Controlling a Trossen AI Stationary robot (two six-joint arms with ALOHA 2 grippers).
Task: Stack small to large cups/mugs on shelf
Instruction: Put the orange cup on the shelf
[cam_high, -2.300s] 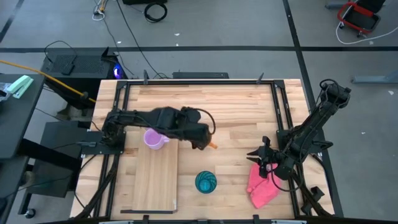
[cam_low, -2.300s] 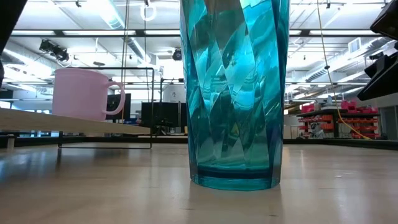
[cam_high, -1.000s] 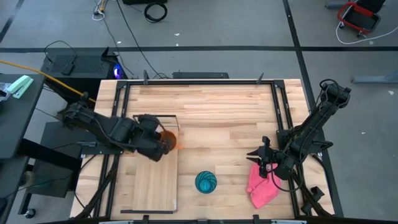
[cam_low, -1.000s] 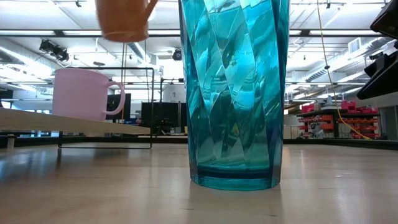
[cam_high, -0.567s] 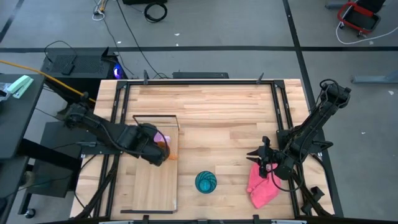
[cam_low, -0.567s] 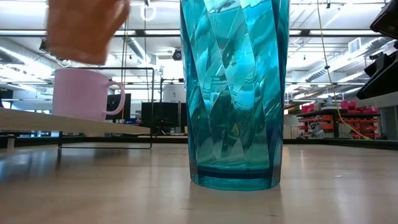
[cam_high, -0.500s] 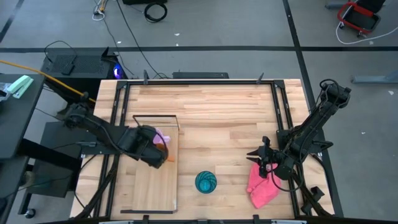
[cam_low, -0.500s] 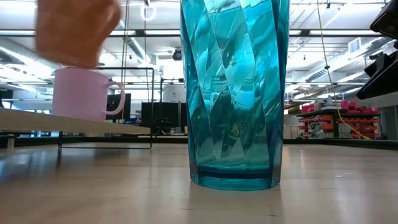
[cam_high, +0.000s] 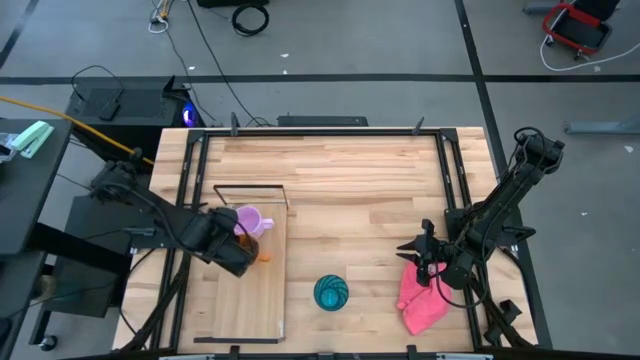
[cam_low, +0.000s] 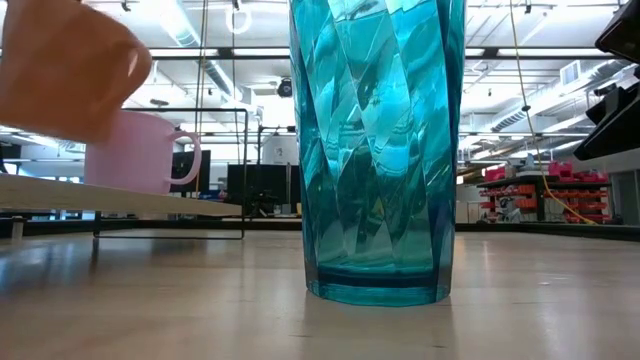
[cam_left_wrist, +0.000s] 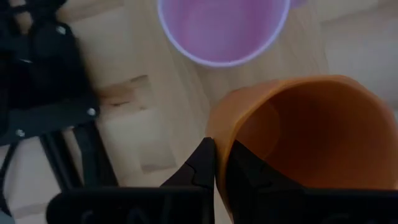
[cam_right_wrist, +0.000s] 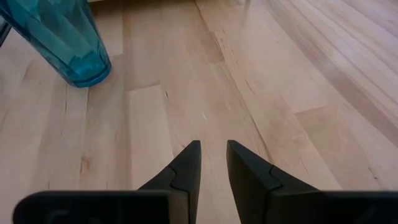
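Observation:
The orange mug (cam_left_wrist: 305, 137) hangs above the shelf (cam_high: 250, 305), and my left gripper (cam_high: 235, 250) is shut on it. In the low view the orange mug (cam_low: 65, 70) is tilted and sits higher than the lilac mug (cam_low: 140, 150). The lilac mug (cam_high: 248, 221) stands upright on its base on the shelf board, next to the black wire frame (cam_high: 250, 188). The teal cup (cam_high: 331, 292) stands on the table to the right of the shelf. My right gripper (cam_high: 415, 250) waits open, low over the table at the right. My left gripper holds the orange mug by its rim wall (cam_left_wrist: 219, 127). One finger (cam_left_wrist: 245, 171) is inside the mug and the other is outside. The fingers come from above, pointing down. The mug hangs tilted, clear of the shelf, on the near side of the lilac mug (cam_left_wrist: 221, 28).
A pink cloth (cam_high: 420, 300) lies near the table's right front, just past my right gripper (cam_right_wrist: 212, 162). The teal cup (cam_low: 375, 150) fills the middle of the low view. Black frame rails (cam_high: 452, 170) run along the table's sides.
My left gripper has carried the orange mug down, toward the table's near edge and a little to the left. It started over the shelf's far right part and is now on the near side of the lilac mug. The mug has tipped further over.

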